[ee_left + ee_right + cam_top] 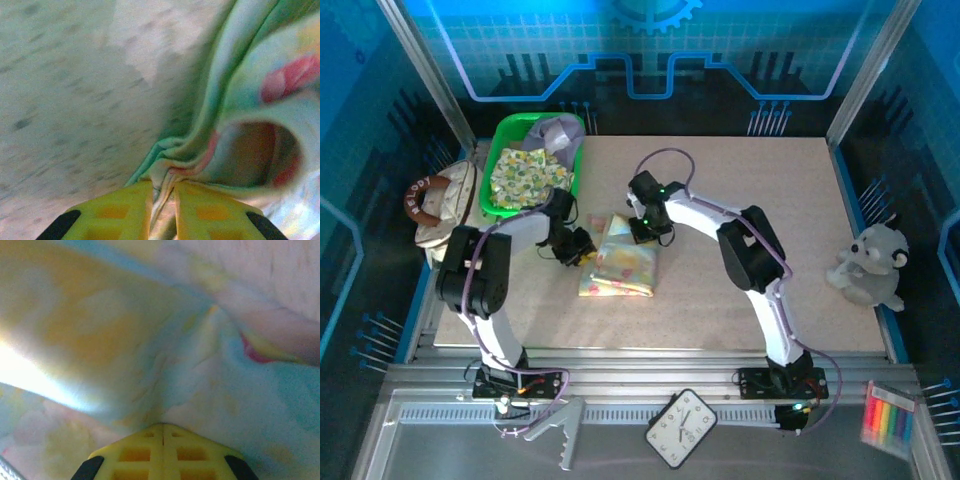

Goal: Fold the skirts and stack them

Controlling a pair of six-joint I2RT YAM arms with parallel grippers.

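Observation:
A pale yellow skirt (620, 262) with a pastel print lies folded at the middle of the table. My left gripper (582, 246) sits at its left edge. In the left wrist view the left gripper (163, 182) is part open around a bunched fold of the skirt (240, 100), with cloth squeezed between the yellow fingers (120, 210). My right gripper (642, 232) is at the skirt's far right corner. In the right wrist view the right gripper (162, 425) is shut on the skirt (200, 355), whose creases run into the tip. A yellow-green leafy skirt (525, 172) and a lavender-grey skirt (560, 132) lie in the basket.
The green basket (492, 170) stands at the table's far left corner. A cream handbag (440, 200) with a brown handle sits left of it. A white plush toy (870, 265) sits off the right edge. A clock (682, 428) and markers (890, 418) lie on the near rail.

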